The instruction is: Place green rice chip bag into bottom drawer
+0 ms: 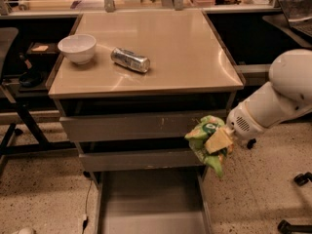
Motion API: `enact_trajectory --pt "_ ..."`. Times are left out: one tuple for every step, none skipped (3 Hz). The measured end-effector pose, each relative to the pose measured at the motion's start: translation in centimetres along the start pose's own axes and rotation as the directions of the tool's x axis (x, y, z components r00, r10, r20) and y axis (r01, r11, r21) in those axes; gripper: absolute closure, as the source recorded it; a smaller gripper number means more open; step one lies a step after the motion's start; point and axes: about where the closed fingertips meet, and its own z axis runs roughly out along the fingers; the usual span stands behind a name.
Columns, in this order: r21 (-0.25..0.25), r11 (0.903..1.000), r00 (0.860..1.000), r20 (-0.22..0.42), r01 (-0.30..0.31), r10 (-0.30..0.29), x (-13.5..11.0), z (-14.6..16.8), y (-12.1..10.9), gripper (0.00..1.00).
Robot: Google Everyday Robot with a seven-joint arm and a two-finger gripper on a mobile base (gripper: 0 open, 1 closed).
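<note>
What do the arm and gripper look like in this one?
The arm is smooth white shells: a bulbous joint tapering to a wrist with a small perforated grille. The gripper, right of the drawer fronts at the bag, has pale tan, blocky fingers. No cables or markings show.

My white arm [278,99] reaches in from the right, elbow high, forearm sloping down to the left. Its gripper [218,141] hangs low, right of centre, its 2 tan fingers clamped on the green rice chip bag [204,130].
</note>
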Motion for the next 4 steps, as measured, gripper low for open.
enact_trajectory --pt "-0.075 0.9972 1.000 0.002 -0.005 0.005 1.2 5.6 0.1 1.00" --pt "-0.191 0.9815 1.000 -0.001 -0.012 0.012 2.4 11.4 0.4 1.00" --pt "-0.191 0.9815 1.000 -0.001 -0.012 0.012 2.4 11.4 0.4 1.00" --pt "-0.227 0.9730 0.999 0.004 -0.039 0.041 3.2 14.2 0.4 1.00"
